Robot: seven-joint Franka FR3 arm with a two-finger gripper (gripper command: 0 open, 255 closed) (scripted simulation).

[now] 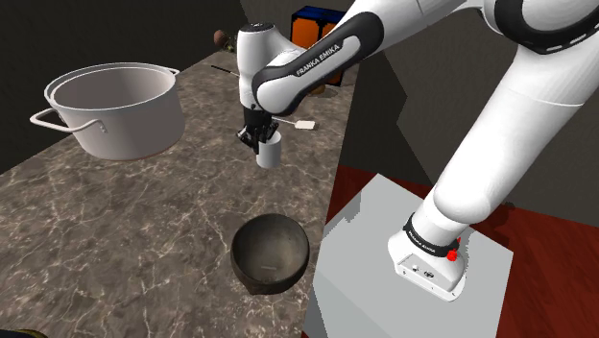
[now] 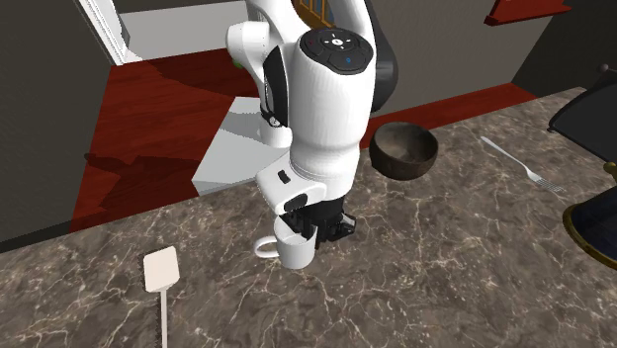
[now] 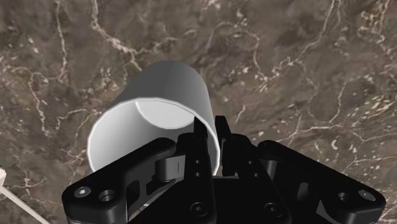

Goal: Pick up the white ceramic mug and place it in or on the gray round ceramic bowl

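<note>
While jaws clasp mug (image 3: 164, 89), rim part-covered

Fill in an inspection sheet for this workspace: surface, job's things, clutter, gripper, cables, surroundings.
Surface: dark veined marble counter.
Job's things: white mug in the gripper; dark round bowl empty, near the counter edge.
Clutter: large two-handled pot, white spatula, fork.
Gripper: black gripper shut on the mug's wall, one finger inside the rim.
Cables: nothing seen.
Surroundings: grey stand, red floor.
</note>
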